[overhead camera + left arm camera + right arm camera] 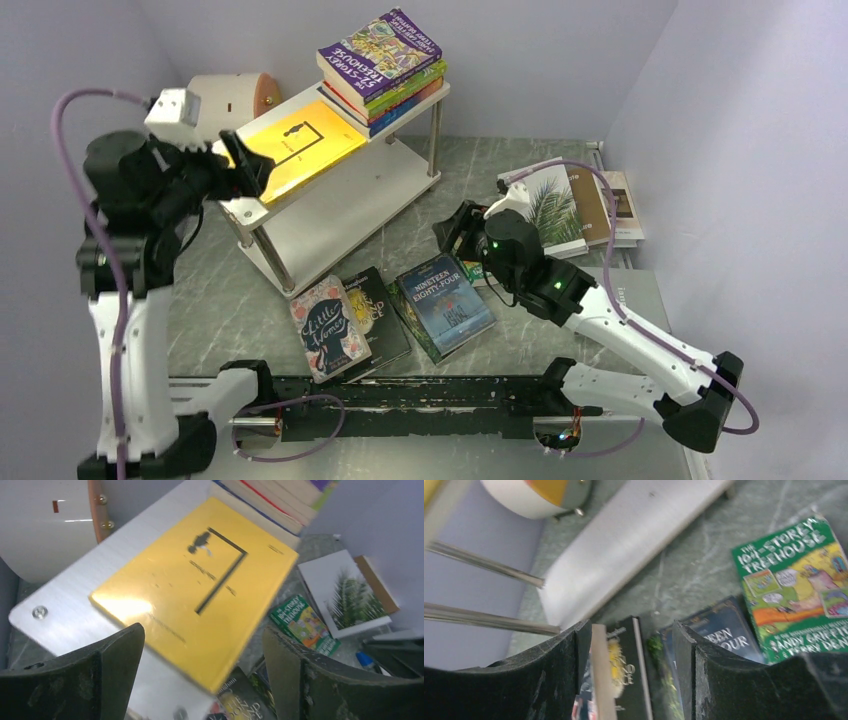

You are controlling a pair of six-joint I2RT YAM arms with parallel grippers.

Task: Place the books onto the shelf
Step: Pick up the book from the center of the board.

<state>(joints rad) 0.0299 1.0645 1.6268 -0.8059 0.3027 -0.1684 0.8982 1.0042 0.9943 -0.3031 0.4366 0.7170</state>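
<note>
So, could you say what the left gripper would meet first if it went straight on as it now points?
Most likely the yellow book, lying flat on the top board of the shelf; it sits just ahead of the open left gripper, though depth is unclear.

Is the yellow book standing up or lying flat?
Lying flat: the yellow book shows its whole cover, on top of the shelf, beside the stacked books.

Pale lavender walls (560, 60) close in on three sides around a grey marbled tabletop (225, 305), evenly lit.
</note>
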